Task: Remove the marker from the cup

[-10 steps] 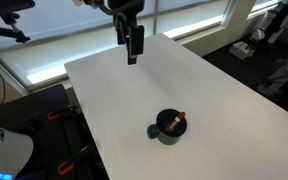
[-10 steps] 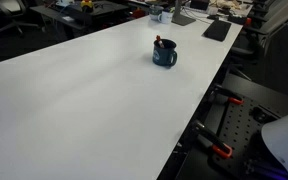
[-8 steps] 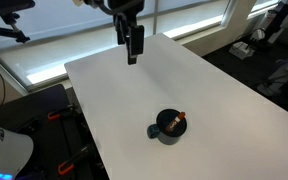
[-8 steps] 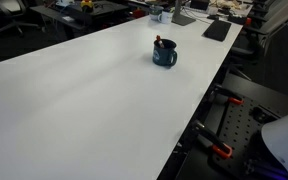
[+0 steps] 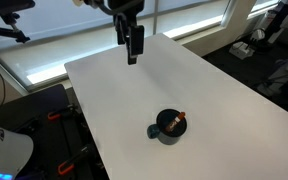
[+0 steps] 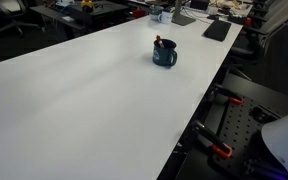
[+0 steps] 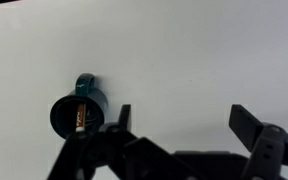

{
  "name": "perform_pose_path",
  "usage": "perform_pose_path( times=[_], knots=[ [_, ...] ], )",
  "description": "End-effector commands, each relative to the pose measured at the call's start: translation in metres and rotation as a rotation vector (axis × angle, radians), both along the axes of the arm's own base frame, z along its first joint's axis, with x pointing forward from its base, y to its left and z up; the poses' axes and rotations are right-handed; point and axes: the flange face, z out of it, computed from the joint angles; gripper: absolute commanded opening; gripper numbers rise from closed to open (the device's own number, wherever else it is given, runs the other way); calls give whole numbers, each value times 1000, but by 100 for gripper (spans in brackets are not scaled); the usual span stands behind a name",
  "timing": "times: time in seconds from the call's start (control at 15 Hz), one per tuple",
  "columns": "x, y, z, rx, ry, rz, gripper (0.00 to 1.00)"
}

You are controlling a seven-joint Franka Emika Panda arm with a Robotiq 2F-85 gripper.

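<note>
Wrist view gives you the clearest read: your gripper (image 7: 184, 120) has its jaws spread wide with nothing between them, and its two dark fingers (image 7: 246, 124) frame bare white table (image 7: 184, 50). The cup (image 7: 79, 112) sits to the left of the nearer finger in that view, seen from above, with its handle (image 7: 85, 80) pointing toward the top of the picture. The marker (image 7: 81, 118) lies inside the cup (a reddish-brown sliver against the dark interior).

In an exterior view, the gripper (image 5: 132, 55) hangs above the far end of the table (image 5: 204, 80), well apart from the cup (image 5: 170, 127), which stands upright near the table's closer edge. There the marker (image 5: 177, 119) leans across the cup's mouth, its tip reaching the rim on the side opposite the handle (image 5: 152, 131). In an exterior view along the table (image 6: 84, 100), you see the cup (image 6: 164, 55) standing toward the far side, with the marker (image 6: 159, 42) poking up just above its rim.
</note>
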Motion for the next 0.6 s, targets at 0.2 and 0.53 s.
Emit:
perform_pose_path(
  times=[0.2,0.53],
  knots=[
    [0,0,0,0,1,0,100],
    [5,-1,-4,2,16,-8,100]
  ],
)
